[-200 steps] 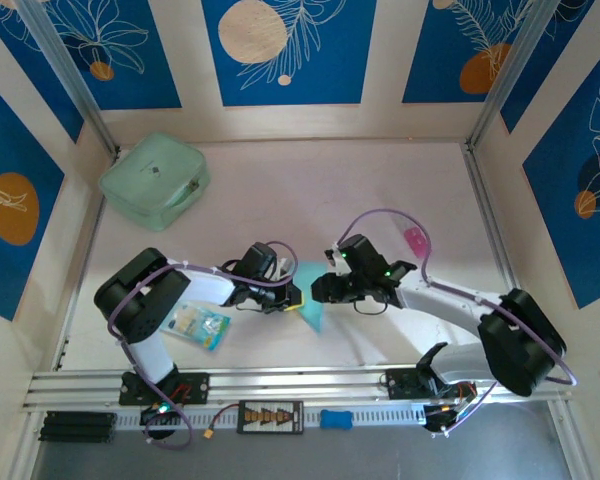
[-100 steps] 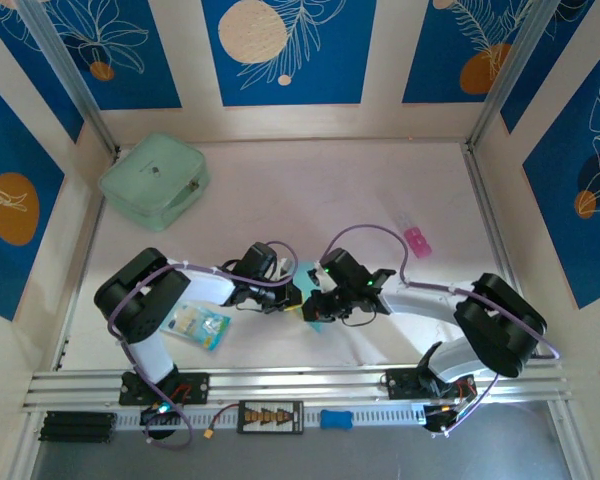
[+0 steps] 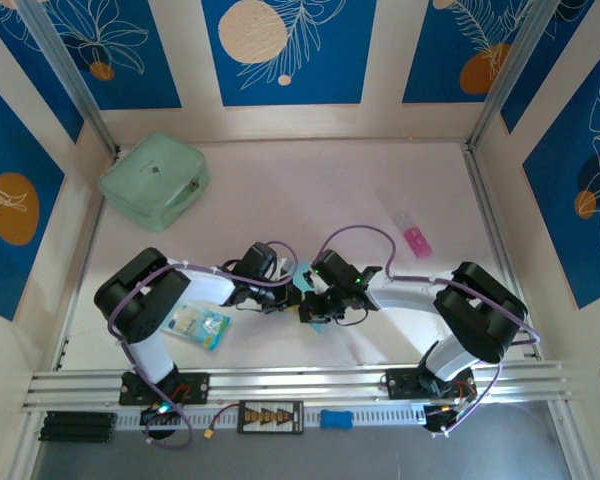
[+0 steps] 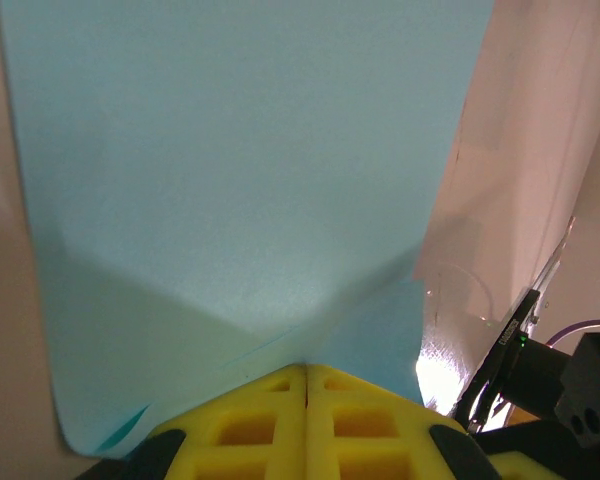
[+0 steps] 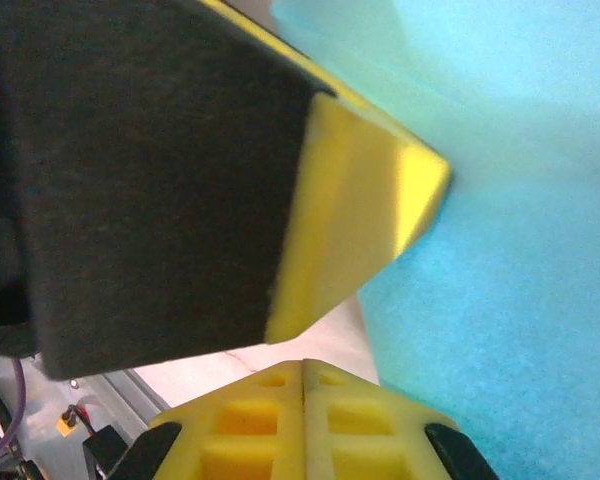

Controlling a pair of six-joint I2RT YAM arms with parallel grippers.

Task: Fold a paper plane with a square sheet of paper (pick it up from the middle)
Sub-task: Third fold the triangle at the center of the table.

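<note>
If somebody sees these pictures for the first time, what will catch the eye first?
First, at the near middle of the table, the left gripper is shut on the light-blue paper, with the right gripper, also shut, close beside it. Next come the mint-green pouch in the far left corner and the bright blue patterned wall panels around the table.
</note>
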